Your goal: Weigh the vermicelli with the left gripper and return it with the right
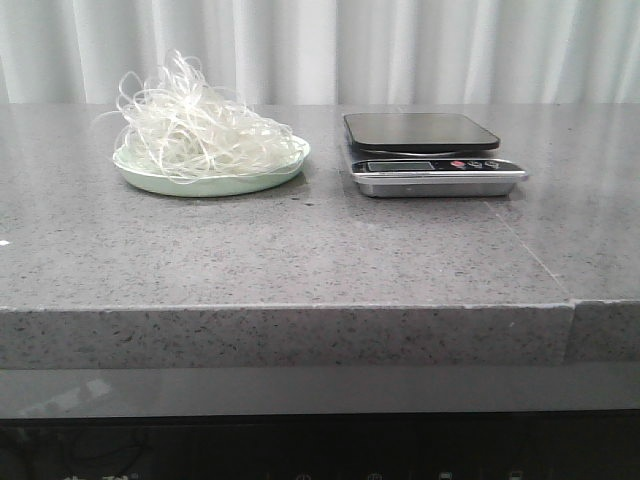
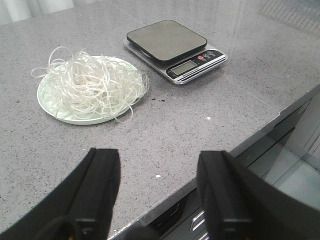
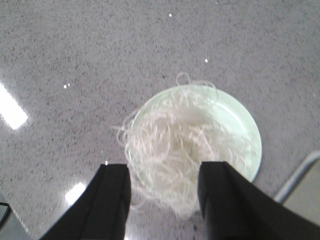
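Observation:
The vermicelli (image 1: 195,125) is a loose whitish tangle heaped on a pale green plate (image 1: 215,186) at the table's left. A black-topped digital scale (image 1: 425,150) stands just right of the plate, its platform bare. Neither gripper shows in the front view. In the left wrist view my left gripper (image 2: 160,154) is open and empty over the table's front edge, well short of the vermicelli (image 2: 92,85) and scale (image 2: 167,42). In the right wrist view my right gripper (image 3: 165,166) is open and empty, looking down from above on the vermicelli (image 3: 180,145) and plate (image 3: 240,125).
The grey speckled stone table (image 1: 300,260) has a seam on the right and a front edge (image 2: 240,145) under my left gripper. White curtains hang behind. A corner of the scale (image 3: 300,185) shows beside the plate in the right wrist view.

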Controlling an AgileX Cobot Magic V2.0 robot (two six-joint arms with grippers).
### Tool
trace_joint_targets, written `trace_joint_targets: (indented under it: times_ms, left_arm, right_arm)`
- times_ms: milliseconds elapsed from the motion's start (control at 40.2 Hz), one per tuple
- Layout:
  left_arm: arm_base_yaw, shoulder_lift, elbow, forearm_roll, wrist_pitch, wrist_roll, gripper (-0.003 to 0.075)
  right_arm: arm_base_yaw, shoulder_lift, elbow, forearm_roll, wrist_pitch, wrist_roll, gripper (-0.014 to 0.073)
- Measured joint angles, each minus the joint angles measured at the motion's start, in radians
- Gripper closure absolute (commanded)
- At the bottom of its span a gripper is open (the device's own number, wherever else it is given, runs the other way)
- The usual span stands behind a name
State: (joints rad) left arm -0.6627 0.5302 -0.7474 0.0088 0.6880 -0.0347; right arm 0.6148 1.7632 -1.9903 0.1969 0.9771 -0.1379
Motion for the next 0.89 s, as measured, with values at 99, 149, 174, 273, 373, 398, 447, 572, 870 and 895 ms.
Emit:
trace_joint_targets:
  times_ms: [99, 149, 174, 273, 373, 398, 447, 572, 870, 895]
  left_arm:
    - [0.0, 0.0, 0.0, 0.0, 0.0, 0.0, 0.028]
    - [0.0, 0.0, 0.0, 0.0, 0.002, 0.0, 0.028]
    - [0.0, 0.0, 0.0, 0.0, 0.002, 0.0, 0.028]
    - [0.0, 0.0, 0.0, 0.0, 0.004, 0.0, 0.028]
    - [0.0, 0.0, 0.0, 0.0, 0.004, 0.0, 0.028]
    - [0.0, 0.0, 0.0, 0.0, 0.004, 0.0, 0.028]
    - [0.0, 0.0, 0.0, 0.0, 0.004, 0.0, 0.028]
    - [0.0, 0.0, 0.0, 0.0, 0.004, 0.0, 0.028]
    - [0.0, 0.0, 0.0, 0.0, 0.004, 0.0, 0.028]
    - [0.0, 0.0, 0.0, 0.0, 0.004, 0.0, 0.028]
  right_arm:
    - [0.0, -0.094, 0.14, -0.025, -0.044, 0.009, 0.0151]
    - [0.0, -0.152, 0.226, -0.033, -0.068, 0.014, 0.0151]
    - [0.0, -0.174, 0.257, -0.038, -0.081, 0.016, 0.0151]
    - [0.0, -0.281, 0.394, -0.059, -0.113, 0.029, 0.0151]
    - [0.0, -0.402, 0.524, -0.093, -0.124, 0.063, 0.0151]
    - [0.0, -0.427, 0.548, -0.106, -0.124, 0.07, 0.0151]
    - [0.0, -0.484, 0.604, -0.129, -0.124, 0.09, 0.0151]
    - [-0.003, -0.634, 0.738, -0.182, -0.12, 0.154, 0.0151]
    - [-0.003, -1.01, 0.995, -0.225, -0.087, 0.237, 0.0151]
    - [-0.003, -1.034, 1.016, -0.225, -0.079, 0.239, 0.0151]
